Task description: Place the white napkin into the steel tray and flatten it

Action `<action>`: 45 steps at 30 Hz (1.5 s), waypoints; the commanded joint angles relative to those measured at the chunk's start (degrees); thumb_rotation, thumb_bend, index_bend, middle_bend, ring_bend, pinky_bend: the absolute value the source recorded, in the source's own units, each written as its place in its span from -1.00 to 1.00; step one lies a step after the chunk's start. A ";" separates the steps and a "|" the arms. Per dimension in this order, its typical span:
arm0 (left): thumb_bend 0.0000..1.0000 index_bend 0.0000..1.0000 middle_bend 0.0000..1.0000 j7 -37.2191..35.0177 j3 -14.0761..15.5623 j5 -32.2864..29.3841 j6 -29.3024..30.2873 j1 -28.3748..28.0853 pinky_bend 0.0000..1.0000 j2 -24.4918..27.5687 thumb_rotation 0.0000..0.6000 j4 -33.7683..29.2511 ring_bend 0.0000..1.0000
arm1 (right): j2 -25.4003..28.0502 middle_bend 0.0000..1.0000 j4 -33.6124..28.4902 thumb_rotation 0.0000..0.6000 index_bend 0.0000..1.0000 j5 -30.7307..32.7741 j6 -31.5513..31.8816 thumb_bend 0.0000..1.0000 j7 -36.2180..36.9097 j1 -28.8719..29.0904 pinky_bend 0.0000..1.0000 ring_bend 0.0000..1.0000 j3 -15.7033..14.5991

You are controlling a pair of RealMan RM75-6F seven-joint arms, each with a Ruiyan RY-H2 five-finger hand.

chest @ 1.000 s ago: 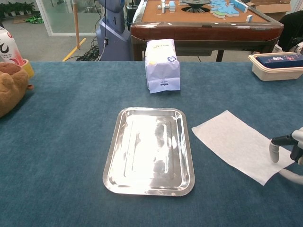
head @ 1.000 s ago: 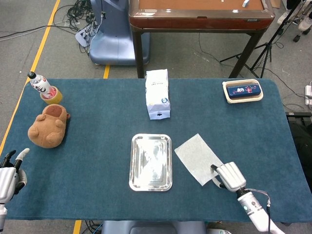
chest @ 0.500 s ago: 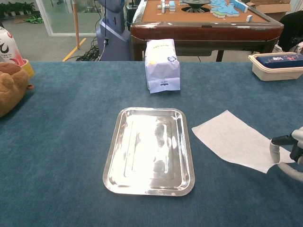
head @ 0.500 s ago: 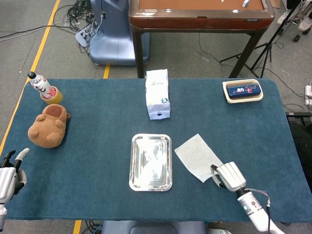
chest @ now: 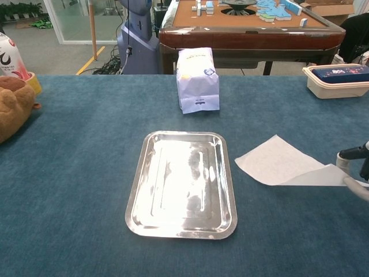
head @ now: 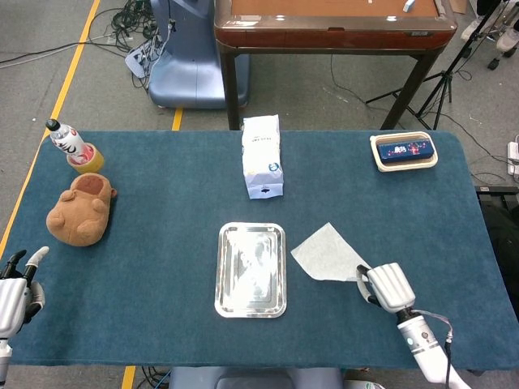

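Note:
The white napkin [head: 328,254] [chest: 278,167] lies on the blue cloth just right of the steel tray [head: 251,269] [chest: 181,182], which holds nothing. My right hand [head: 390,286] [chest: 357,167] pinches the napkin's near right corner and lifts that corner off the cloth, while the far part still rests flat. My left hand [head: 16,288] sits at the table's front left edge, fingers apart, holding nothing; the chest view does not show it.
A white paper bag [head: 262,156] [chest: 198,79] stands behind the tray. A brown plush toy [head: 80,210] and a bottle in a yellow cup [head: 71,145] sit at far left. A cream box [head: 403,151] lies at back right.
My right hand has raised the napkin's near corner and drawn it slightly right, so the sheet's near part has come off the cloth. The left hand has not moved.

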 commanded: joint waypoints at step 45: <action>-0.99 -0.71 -0.72 -0.18 0.21 0.02 -0.43 -0.08 -0.32 0.33 1.00 -0.21 -0.77 | -6.98 1.00 -5.42 1.00 0.19 5.83 8.14 0.05 -3.50 0.10 1.00 1.00 9.93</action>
